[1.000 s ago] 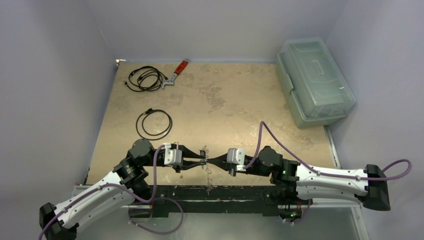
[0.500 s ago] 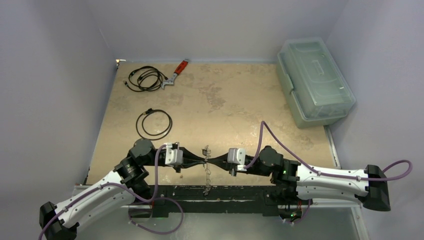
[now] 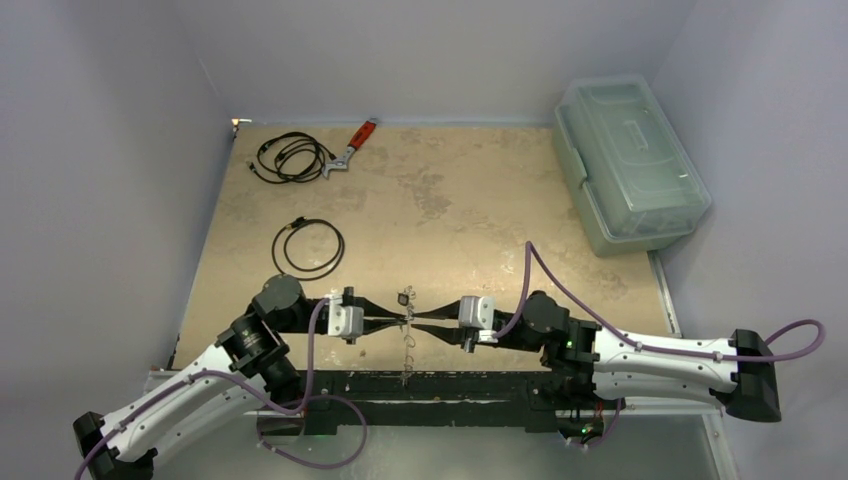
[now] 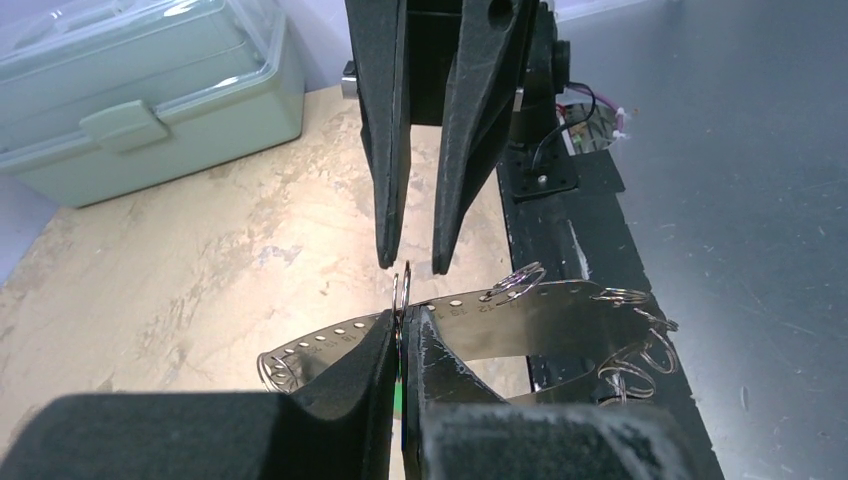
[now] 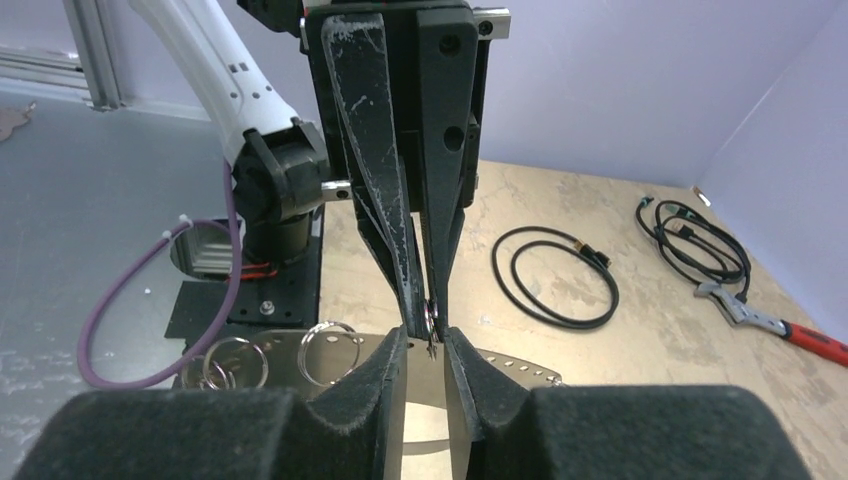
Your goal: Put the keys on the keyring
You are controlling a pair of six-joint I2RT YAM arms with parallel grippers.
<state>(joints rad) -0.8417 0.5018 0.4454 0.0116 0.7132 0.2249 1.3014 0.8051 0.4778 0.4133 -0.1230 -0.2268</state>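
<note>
My left gripper (image 3: pixel 402 321) is shut on a small split ring (image 4: pixel 402 290). A sliver of green from a key's tag (image 4: pixel 403 400) shows between its pads. The ring sits against the keyring (image 4: pixel 560 320) (image 3: pixel 407 350), a grey metal band with numbered holes and small rings dangling along it, which hangs between both arms. My right gripper (image 5: pixel 427 340) faces the left one tip to tip, its jaws slightly apart on either side of the left fingertips (image 5: pixel 412 290), gripping nothing. A tiny dark piece (image 3: pixel 403 297) sticks up above the meeting point. No other key can be made out.
A pale green lidded box (image 3: pixel 630 165) stands at the far right. Two black cable coils (image 3: pixel 308 248) (image 3: pixel 290 157) and a red-handled wrench (image 3: pixel 352 147) lie at the back left. The black mounting rail (image 3: pixel 430 385) runs just below the hanging keyring.
The left gripper closed onto the small ring. The right gripper, shut before, has parted its jaws and let go. The meeting point drifted slightly left and away from the rail.
</note>
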